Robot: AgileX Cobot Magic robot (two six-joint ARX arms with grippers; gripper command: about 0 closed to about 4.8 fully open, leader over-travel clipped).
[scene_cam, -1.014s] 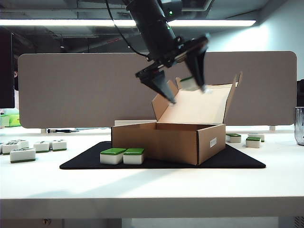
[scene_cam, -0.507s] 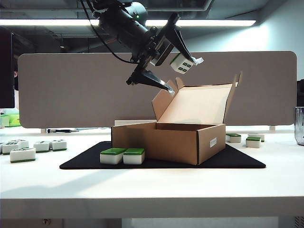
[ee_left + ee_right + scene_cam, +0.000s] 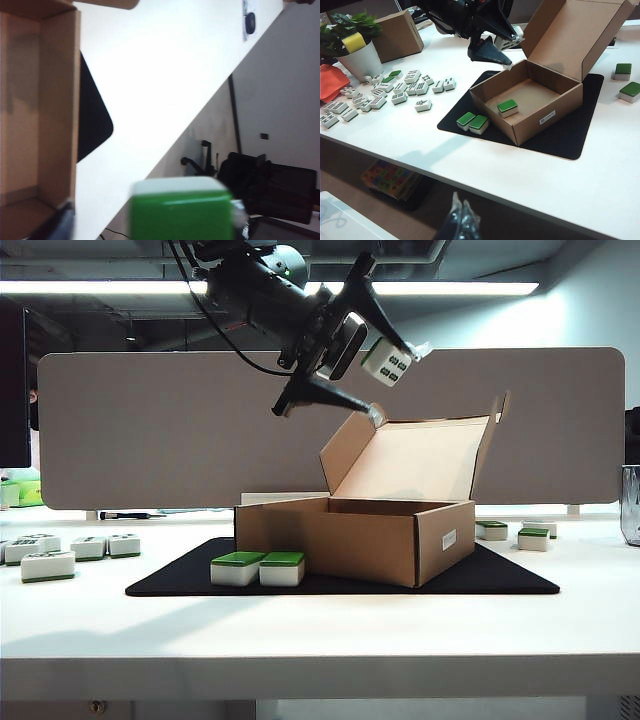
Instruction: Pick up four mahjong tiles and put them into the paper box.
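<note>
Overhead, left gripper (image 3: 388,380) open with tile (image 3: 386,361) against one finger, right gripper (image 3: 460,216) closed

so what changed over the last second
The left gripper swung up in the exterior view and turned over above the paper box, its fingers spread; a mahjong tile sits against the upper finger. The box and the two tiles in front of it stayed put.

Paper box (image 3: 355,538) open on mat; one mahjong tile (image 3: 508,107) inside, two (image 3: 257,568) beside, one (image 3: 386,361) aloft.
</note>
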